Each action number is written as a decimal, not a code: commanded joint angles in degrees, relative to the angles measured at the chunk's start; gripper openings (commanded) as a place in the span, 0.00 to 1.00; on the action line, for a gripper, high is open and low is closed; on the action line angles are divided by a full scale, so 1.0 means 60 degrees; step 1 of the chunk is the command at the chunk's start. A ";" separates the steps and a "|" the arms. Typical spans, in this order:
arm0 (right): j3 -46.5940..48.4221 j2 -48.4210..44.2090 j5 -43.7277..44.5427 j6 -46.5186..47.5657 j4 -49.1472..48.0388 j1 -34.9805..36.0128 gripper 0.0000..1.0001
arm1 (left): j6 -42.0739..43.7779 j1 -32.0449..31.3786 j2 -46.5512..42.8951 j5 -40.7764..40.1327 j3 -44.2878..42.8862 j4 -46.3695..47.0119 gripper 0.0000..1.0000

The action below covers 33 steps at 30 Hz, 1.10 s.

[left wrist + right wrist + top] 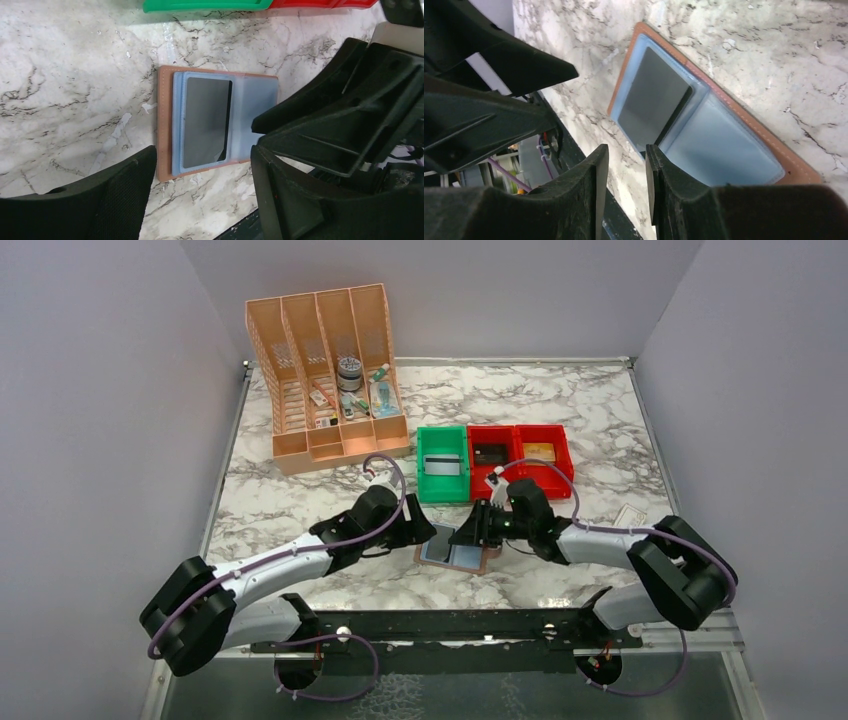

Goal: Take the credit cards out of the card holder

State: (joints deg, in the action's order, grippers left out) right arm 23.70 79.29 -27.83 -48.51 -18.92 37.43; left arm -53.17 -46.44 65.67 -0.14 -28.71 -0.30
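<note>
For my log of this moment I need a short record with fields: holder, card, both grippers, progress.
card holder: lies open on the marble table, inside facing up
credit card: one dark card visible, in one pocket
left gripper: open wide, at the holder
right gripper: jaws narrowly apart, nothing between them, near the card's corner
progress: this card not yet pulled out
</note>
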 commanded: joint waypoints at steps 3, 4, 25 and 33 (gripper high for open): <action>0.0341 0.1073 -0.0108 -0.0102 -0.0905 0.0060 0.32 | 0.0222 0.0050 0.0119 0.0486 -0.0298 0.0337 0.69; 0.0354 0.1186 -0.0100 -0.0116 -0.1031 0.0060 0.31 | 0.0232 0.0053 0.0139 0.0492 -0.0309 0.0321 0.68; 0.0630 0.1791 0.2461 0.0849 0.1084 0.0046 0.24 | 0.2024 0.0051 0.3062 0.1832 -0.1940 -0.0297 0.33; 0.0623 0.1777 0.2376 0.0783 0.1057 0.0046 0.26 | 0.2313 0.0042 0.3332 0.1316 -0.2038 -0.1065 0.34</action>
State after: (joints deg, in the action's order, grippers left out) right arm 28.08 89.08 -20.88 -46.24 -17.43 37.93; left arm -41.56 -46.35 86.04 9.21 -40.01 -2.61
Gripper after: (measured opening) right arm 0.253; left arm 0.312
